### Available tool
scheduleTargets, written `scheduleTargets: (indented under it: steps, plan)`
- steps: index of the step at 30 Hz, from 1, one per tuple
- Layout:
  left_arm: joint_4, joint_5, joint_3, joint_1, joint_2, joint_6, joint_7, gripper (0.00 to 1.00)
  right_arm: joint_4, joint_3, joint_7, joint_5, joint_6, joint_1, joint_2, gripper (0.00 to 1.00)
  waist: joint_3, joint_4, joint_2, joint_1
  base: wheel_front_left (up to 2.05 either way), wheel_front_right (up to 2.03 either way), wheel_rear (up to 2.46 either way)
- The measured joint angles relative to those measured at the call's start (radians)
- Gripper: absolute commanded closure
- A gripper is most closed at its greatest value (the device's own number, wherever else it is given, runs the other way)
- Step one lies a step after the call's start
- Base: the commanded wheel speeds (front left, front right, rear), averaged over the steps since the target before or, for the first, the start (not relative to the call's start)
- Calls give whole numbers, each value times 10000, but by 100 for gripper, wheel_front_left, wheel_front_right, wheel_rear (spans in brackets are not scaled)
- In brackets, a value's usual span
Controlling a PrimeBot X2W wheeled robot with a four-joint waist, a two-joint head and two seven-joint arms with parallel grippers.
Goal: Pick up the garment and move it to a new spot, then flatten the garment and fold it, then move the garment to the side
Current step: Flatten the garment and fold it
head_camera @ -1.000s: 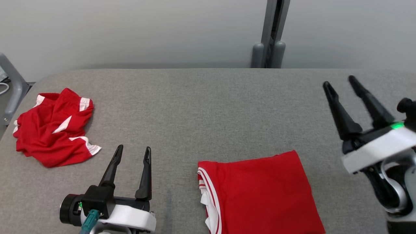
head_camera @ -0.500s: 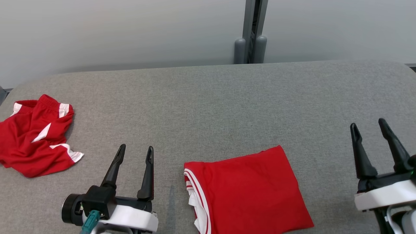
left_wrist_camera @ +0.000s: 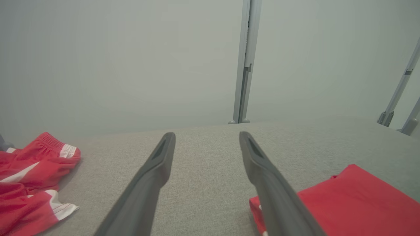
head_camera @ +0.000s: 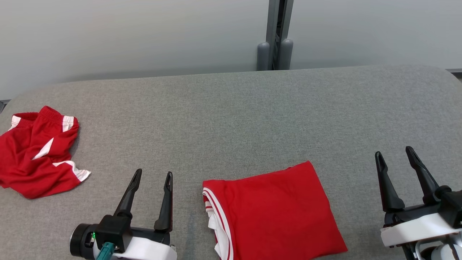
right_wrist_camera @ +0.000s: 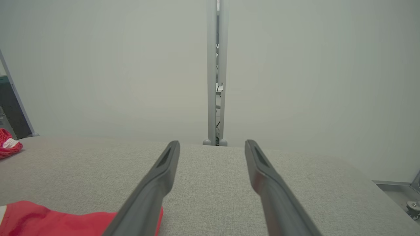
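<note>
A red garment (head_camera: 278,213) with white trim lies folded flat on the grey table (head_camera: 234,115) near its front edge; it also shows in the left wrist view (left_wrist_camera: 354,200) and the right wrist view (right_wrist_camera: 49,223). A second red-and-white garment (head_camera: 36,151) lies crumpled at the table's far left (left_wrist_camera: 29,183). My left gripper (head_camera: 154,174) stands open just left of the folded garment, nothing between its fingers (left_wrist_camera: 207,136). My right gripper (head_camera: 394,152) stands open to the right of the folded garment, also holding nothing (right_wrist_camera: 212,143).
A grey upright post (head_camera: 276,36) stands behind the table's far edge against a pale wall. Bare grey table surface stretches between and beyond the two garments. The table's rounded right corner (head_camera: 445,72) is close to my right arm.
The head camera has turned, shifting the whole picture left. My right gripper has drawn back and down toward the front right of the table. Both garments lie as before.
</note>
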Motion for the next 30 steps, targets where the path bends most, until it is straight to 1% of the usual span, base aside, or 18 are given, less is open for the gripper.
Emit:
scheduleTargets:
  steps: [15,30]
  plan:
    - [67,-86,-71,5,0,50,0,0,134,-69,-2,79,0,34,17,0,-112,160,0,-1,0,0,0]
    - [144,146,-75,12,0,-13,0,0,184,-54,-10,176,0,35,65,0,-233,160,0,0,0,0,0]
